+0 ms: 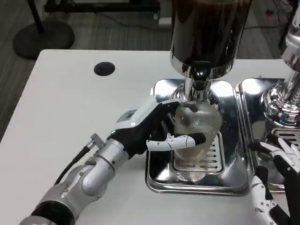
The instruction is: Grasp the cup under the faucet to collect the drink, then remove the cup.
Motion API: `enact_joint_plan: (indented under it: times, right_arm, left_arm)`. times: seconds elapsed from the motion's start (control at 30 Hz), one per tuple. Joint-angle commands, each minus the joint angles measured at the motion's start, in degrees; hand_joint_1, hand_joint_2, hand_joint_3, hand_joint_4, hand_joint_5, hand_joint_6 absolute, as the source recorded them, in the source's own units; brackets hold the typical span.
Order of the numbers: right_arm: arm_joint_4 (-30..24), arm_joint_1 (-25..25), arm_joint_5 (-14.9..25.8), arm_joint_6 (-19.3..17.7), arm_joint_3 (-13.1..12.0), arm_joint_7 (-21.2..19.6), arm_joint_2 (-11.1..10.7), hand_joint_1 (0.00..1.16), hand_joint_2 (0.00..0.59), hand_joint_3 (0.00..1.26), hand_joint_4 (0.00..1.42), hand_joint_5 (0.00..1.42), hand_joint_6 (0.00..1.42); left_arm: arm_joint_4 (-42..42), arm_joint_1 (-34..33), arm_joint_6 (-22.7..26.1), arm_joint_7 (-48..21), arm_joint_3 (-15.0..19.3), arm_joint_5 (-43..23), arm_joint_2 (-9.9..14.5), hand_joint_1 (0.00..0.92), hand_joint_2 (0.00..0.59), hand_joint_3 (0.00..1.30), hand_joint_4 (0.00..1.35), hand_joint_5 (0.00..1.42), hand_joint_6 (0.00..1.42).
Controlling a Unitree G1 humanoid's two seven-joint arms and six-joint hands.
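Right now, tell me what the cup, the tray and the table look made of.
Cup: clear plastic, probably; the grate shows through it, though glass is possible.
Tray: polished metal, likely stainless steel, with mirror-like reflections.
Table: smooth matte white surface, perhaps laminate; it shows no grain.

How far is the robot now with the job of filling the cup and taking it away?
Done: the left hand grips the clear cup under the faucet, above the drip tray. In hand: placing the empty cup; whether drink flows is unclear. Left: filling and removing the cup. The right hand waits, open.
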Motion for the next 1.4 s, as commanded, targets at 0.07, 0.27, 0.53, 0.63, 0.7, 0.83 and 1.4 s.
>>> enact_joint_plan:
  times: [0.07,0.27,0.53,0.63,0.7,0.83,1.4]
  right_arm:
    - [-0.64,0.50,-0.31,-0.71,-0.11,-0.53,0.47,0.38,0.579,0.33,0.12,0.07,0.22]
    - [-0.35,-0.26,0.04,-0.72,-0.10,-0.13,0.40,0.38,0.581,0.33,0.12,0.07,0.22]
    - [0.14,-1.11,0.34,-0.75,-0.20,-0.18,0.40,0.38,0.582,0.33,0.13,0.08,0.23]
    - [0.37,-1.29,0.57,-0.74,-0.31,-0.18,0.39,0.38,0.582,0.33,0.13,0.08,0.23]
    - [0.58,-1.51,0.64,-0.77,-0.41,-0.23,0.36,0.38,0.582,0.33,0.13,0.08,0.23]
    - [1.21,-2.30,0.84,-0.85,-0.47,-0.22,0.34,0.38,0.582,0.33,0.13,0.08,0.23]
    - [4.22,-4.43,2.11,-1.45,-0.51,-0.55,0.19,0.40,0.573,0.33,0.14,0.09,0.23]
  left_arm:
    - [-1.07,-0.90,-0.98,-1.40,-0.34,0.16,0.60,0.166,0.107,0.25,0.33,0.48,0.61]
    - [-2.93,-0.19,-1.42,-2.13,0.33,-0.49,1.90,0.082,0.068,0.20,0.21,0.35,0.42]
    - [-7.04,2.22,-3.01,-3.34,2.10,-2.30,4.64,0.057,0.057,0.17,0.14,0.28,0.36]
    - [-9.37,3.49,-3.23,-4.66,3.47,-4.11,6.16,0.057,0.056,0.17,0.14,0.28,0.36]
    - [-10.91,4.32,-3.32,-5.62,4.35,-5.14,7.04,0.057,0.056,0.17,0.14,0.28,0.35]
    - [-16.10,7.23,-3.79,-8.75,6.25,-7.88,9.83,0.048,0.057,0.18,0.14,0.27,0.38]
    - [-27.21,8.37,-3.21,-25.47,12.39,-24.21,11.13,0.093,0.098,0.28,0.31,0.40,0.70]
